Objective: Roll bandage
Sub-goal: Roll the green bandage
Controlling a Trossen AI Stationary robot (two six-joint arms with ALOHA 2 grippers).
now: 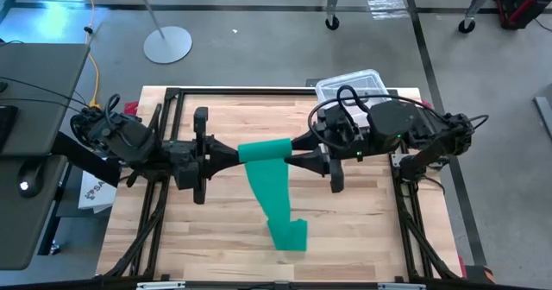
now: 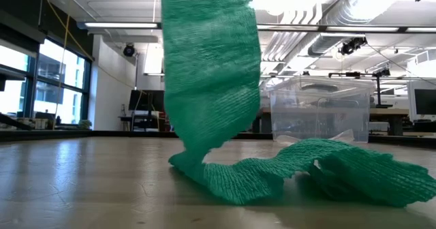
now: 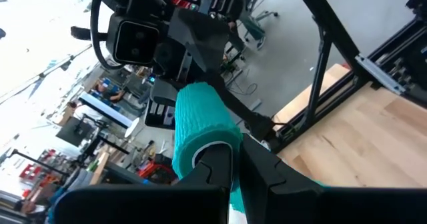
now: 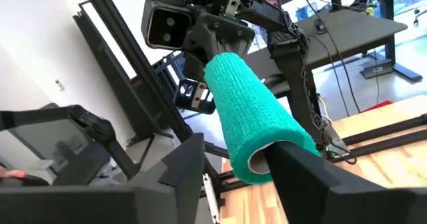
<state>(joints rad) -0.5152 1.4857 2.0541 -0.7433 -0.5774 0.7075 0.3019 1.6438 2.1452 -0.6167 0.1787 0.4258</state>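
The left gripper (image 1: 235, 154) is pinched tight on one end of the bandage (image 1: 274, 186) roll, up over the table (image 1: 362, 230). The right gripper (image 1: 295, 152) is partly open, one finger (image 4: 303, 167) inside the roll's other end. The loose tail hangs down and lies crumpled on the wood.

Bandage (image 2: 211, 86): green woven stretch cloth, ribbed, matt, rough. Bench (image 1: 362, 230): pale wooden planks, smooth, low sheen. Box (image 2: 320, 110): clear glossy plastic. Both hands: matt black.

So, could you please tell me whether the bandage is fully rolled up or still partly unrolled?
Partly unrolled. The bandage is wound into a roll held up between both arms, while a loose tail hangs down and lies crumpled on the table.
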